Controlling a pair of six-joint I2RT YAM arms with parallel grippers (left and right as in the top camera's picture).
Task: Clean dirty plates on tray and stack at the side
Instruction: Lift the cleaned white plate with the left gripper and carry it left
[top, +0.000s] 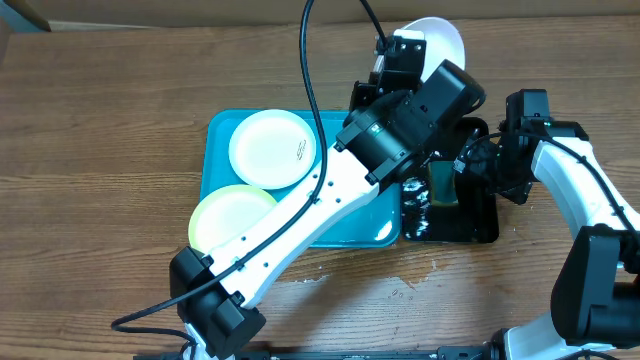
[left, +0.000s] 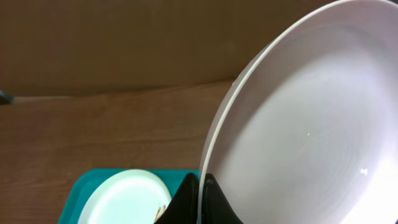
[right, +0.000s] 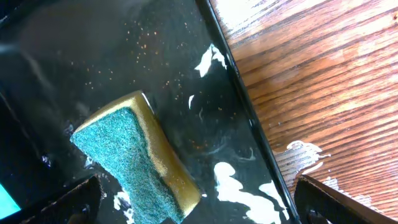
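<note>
Over the wooden table (top: 100, 120), my left gripper (left: 200, 194) pinches only the near rim of a tilted white plate (left: 298, 124), which could slip free.

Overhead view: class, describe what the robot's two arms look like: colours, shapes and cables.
The left arm and the right arm share one look: smooth white rounded links joined by bulky black joint housings. Thin black cables loop from the left arm. No markings are legible.

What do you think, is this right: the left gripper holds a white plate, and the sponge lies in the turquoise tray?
One thing is wrong: the sponge lies in the black tray, as the right wrist view shows. The left gripper does hold a white plate.
</note>
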